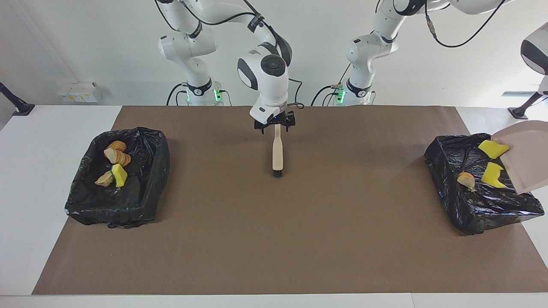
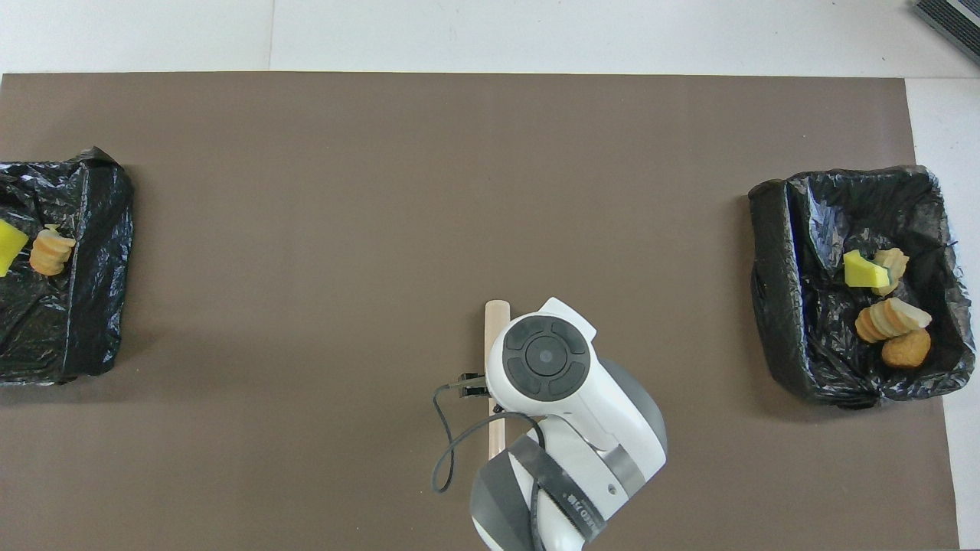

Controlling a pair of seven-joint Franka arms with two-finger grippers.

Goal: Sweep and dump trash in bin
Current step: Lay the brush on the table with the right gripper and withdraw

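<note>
The beige dustpan (image 1: 524, 154) hangs steeply tilted over the black-lined bin (image 1: 471, 214) at the left arm's end of the table, its handle and my left gripper out of view. Trash lies in that bin: two yellow sponge chunks (image 1: 493, 148) (image 1: 492, 175) and a bread piece (image 1: 466, 179); the overhead view shows a sponge chunk (image 2: 9, 246) and the bread (image 2: 50, 252). My right gripper (image 1: 275, 124) is open just above the handle end of the hand brush (image 1: 278, 154), which lies flat on the mat.
A second black-lined bin (image 1: 150, 179) at the right arm's end holds bread pieces (image 1: 116, 153) and a yellow sponge chunk (image 1: 119, 175). The brown mat (image 1: 342, 239) covers the table's middle. In the overhead view the right arm's wrist (image 2: 547, 360) hides most of the brush (image 2: 495, 317).
</note>
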